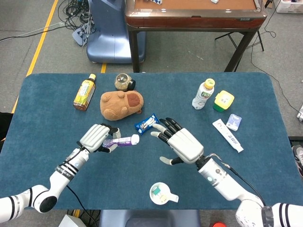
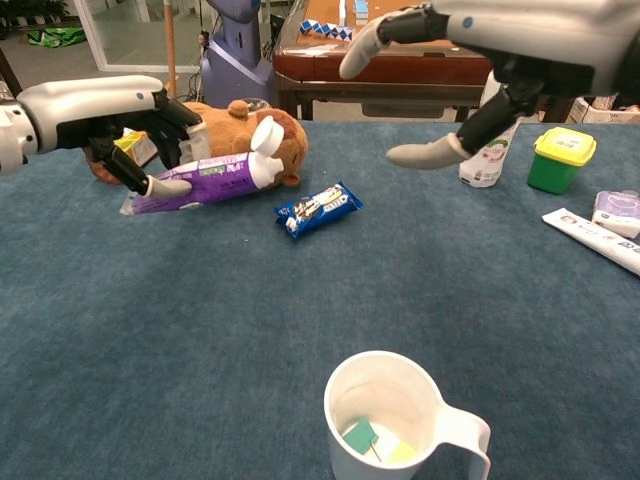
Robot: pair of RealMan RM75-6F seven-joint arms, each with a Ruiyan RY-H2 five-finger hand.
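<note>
My left hand point(image 1: 97, 137) grips purple tube point(image 1: 120, 141) by its tail, lifted off the surface point(image 1: 42, 109). Right hand point(image 1: 182, 143) spread wide near cap. Light, squashy; hold by the stiff shoulder.

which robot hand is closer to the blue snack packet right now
Right. The right robot hand hovers open just right of the blue snack packet, fingertips almost over it. The left robot hand, holding the purple tube, sits farther off to its left.

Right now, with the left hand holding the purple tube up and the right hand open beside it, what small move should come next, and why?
Probably bring the right hand a little closer to the cap of the tube. The left hand holds the tube off the table with its cap toward the right hand, whose fingers are spread and holding nothing.
</note>
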